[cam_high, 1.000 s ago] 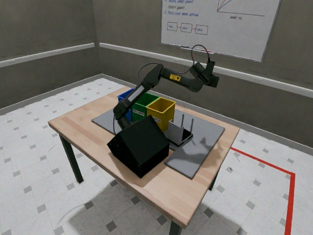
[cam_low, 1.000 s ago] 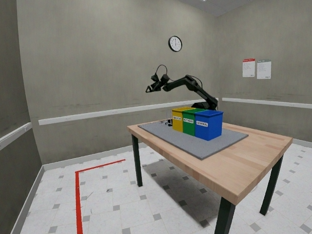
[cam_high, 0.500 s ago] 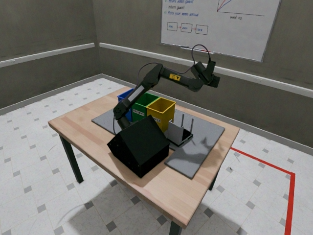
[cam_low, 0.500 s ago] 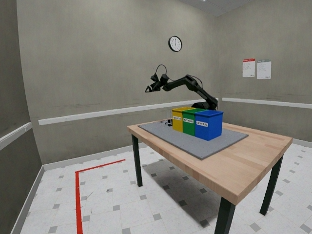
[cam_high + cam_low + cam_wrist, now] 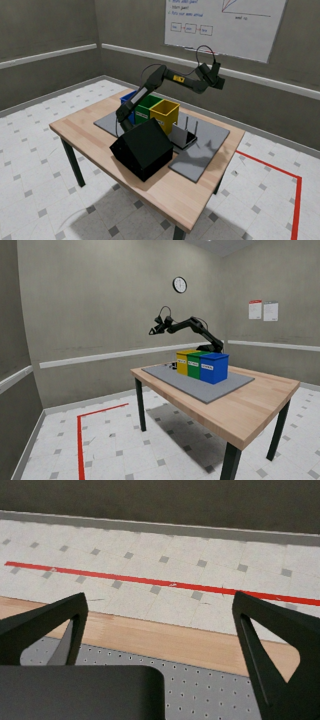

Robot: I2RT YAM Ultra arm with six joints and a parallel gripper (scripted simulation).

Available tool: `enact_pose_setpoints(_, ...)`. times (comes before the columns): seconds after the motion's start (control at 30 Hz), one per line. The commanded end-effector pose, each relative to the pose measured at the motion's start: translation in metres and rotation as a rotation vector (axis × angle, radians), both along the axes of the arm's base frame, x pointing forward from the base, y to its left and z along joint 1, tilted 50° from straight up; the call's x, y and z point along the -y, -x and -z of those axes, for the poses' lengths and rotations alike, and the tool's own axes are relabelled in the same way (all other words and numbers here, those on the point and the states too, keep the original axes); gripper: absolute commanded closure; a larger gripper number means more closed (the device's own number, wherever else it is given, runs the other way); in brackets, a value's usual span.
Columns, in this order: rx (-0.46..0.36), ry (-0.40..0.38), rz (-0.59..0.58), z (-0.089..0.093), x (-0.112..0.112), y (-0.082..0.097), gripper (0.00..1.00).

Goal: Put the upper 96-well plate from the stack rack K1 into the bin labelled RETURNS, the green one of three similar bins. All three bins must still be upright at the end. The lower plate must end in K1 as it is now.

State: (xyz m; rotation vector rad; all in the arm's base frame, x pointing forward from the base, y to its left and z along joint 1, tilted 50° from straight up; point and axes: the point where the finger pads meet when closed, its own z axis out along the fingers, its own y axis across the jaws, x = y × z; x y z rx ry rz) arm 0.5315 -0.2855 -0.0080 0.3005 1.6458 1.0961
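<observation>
Above the far side of the desk [image 5: 85,134], in the top view, the arm reaches out high with the end effector [image 5: 218,81] well above the stack rack K1 [image 5: 184,134], whose two thin posts and grey side panel stand on the grey mat [image 5: 206,136] just beside the yellow bin [image 5: 165,114]; the plates show only as a dark slab at the rack's foot, so upper and lower cannot be told apart here. The green bin [image 5: 144,109] sits between the yellow and the blue bin [image 5: 127,99]. In the exterior view, the end effector [image 5: 153,330] hangs well clear of the three upright bins. In the wrist view, the end effector [image 5: 160,625] is spread wide and empty, looking past the desk edge to the floor, with the rack out of sight. The step in hand appears to be the approach: it likely pays to tilt down over K1, descend straight between the posts, and take only the upper plate by its edges, leaving the lower one undisturbed.
</observation>
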Motion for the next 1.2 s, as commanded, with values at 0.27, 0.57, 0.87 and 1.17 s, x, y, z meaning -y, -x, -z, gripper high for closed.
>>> enact_pose_setpoints(0.27, 0.055, 0.058, 0.066, -0.0309, 0.0321, -0.0002, 0.00)
enact_pose_setpoints(0.57, 0.032, 0.063, 0.095, -0.0270, 0.0386, -0.0025, 0.00)
enact_pose_setpoints(0.87, 0.027, 0.057, 0.095, -0.0224, 0.0380, -0.0020, 0.00)
enact_pose_setpoints(1.17, 0.029, 0.058, 0.095, -0.0229, 0.0380, -0.0020, 0.00)
